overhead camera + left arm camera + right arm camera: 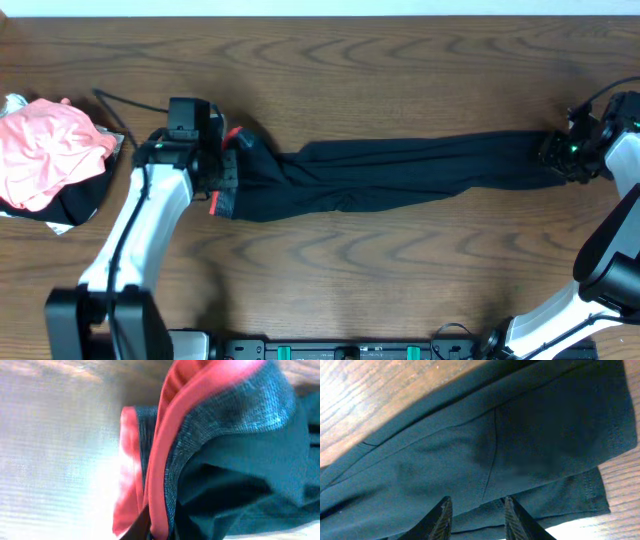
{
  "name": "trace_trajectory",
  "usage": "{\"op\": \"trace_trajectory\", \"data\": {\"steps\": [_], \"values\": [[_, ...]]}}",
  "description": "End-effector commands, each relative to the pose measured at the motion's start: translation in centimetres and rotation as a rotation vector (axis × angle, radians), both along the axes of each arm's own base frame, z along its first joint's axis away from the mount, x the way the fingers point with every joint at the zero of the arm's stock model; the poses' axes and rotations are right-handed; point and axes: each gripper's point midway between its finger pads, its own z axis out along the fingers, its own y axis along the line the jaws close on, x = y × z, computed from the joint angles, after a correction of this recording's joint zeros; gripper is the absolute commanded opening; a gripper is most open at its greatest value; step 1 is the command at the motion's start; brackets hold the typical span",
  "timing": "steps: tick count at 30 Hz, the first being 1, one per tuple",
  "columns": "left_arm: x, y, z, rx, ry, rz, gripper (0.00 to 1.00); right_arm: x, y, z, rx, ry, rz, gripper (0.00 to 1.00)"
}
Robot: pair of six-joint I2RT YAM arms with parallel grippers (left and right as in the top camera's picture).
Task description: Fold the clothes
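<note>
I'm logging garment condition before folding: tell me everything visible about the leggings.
The leggings are black, smooth, stretchy-looking fabric with a grey heathered waistband edged in coral-red. They lie stretched lengthwise across the wooden table, legs together and lightly wrinkled. The left claw is shut on the bunched waistband. The right claw sits open over the ankle end, where the seamed cuffs lie flat.

A dark brown wood-grain surface [400, 80] fills the overhead view, with a pale strip [320, 6] along its far edge. Bright glare [100, 475] washes the wood just beside the left jaws.
</note>
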Motion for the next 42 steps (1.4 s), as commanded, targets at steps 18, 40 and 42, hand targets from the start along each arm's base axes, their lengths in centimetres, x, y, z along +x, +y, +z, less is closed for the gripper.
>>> {"op": "trace_trajectory", "data": {"steps": [18,40,42], "values": [[-9.6,0.7,-2.3,0.005,0.386,0.142,0.29,-0.4,0.3,-0.4,-0.01,0.008,0.017,0.35],[-0.6,2.4,2.8,0.075,-0.041,0.187,0.13,-0.5,0.3,-0.5,-0.008,0.011,0.017,0.35],[0.1,2.0,2.7,0.059,-0.06,0.177,0.11,-0.5,0.3,-0.5,-0.008,0.011,0.017,0.35]]}}
